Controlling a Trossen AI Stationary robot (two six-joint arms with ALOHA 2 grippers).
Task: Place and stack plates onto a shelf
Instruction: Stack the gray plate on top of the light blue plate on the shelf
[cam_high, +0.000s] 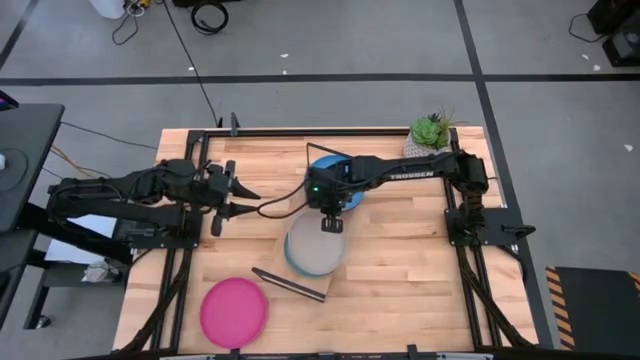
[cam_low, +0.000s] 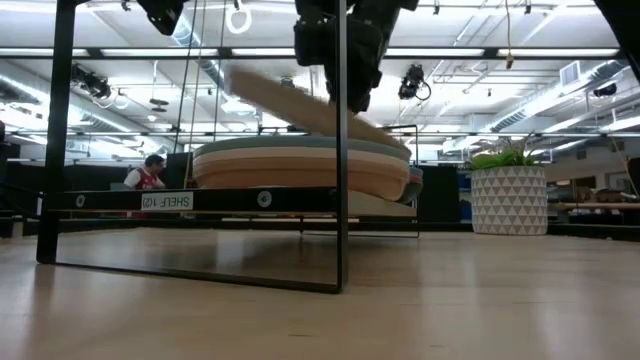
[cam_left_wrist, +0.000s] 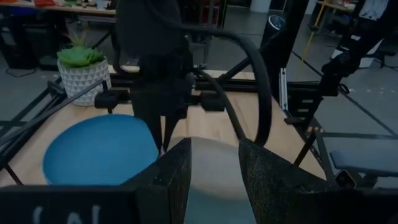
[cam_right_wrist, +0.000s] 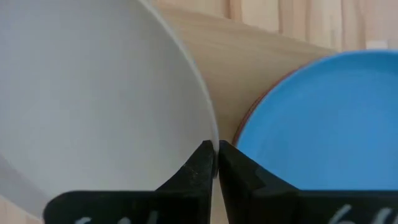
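Note:
My right gripper (cam_high: 331, 222) (cam_right_wrist: 216, 158) is over the shelf (cam_high: 300, 283), shut on a grey plate (cam_high: 314, 248) (cam_low: 300, 105). That plate tilts above a stack of plates (cam_low: 300, 165) on the shelf board. A blue plate (cam_high: 340, 192) (cam_right_wrist: 323, 118) lies farther back on the board, partly under the right arm, with a reddish rim (cam_right_wrist: 249, 121) showing beneath it. A pink plate (cam_high: 233, 312) lies flat on the table near its near edge. My left gripper (cam_high: 245, 197) (cam_left_wrist: 214, 168) hovers open, left of the shelf, touching nothing. My right gripper pinches the grey plate's far rim (cam_right_wrist: 210, 134) between its two fingertips, coming from above and pointing down. The plate is tilted, its left side raised (cam_low: 240, 80). Its lower right edge (cam_low: 395, 142) is at the stack's top; whether it rests there I cannot tell.
A potted plant (cam_high: 432, 135) (cam_low: 508, 195) stands at the table's far right corner. Black wire frames (cam_low: 340, 200) (cam_high: 290, 284) rise at the shelf's ends. Bare tabletop (cam_high: 400, 280) lies right of the shelf.

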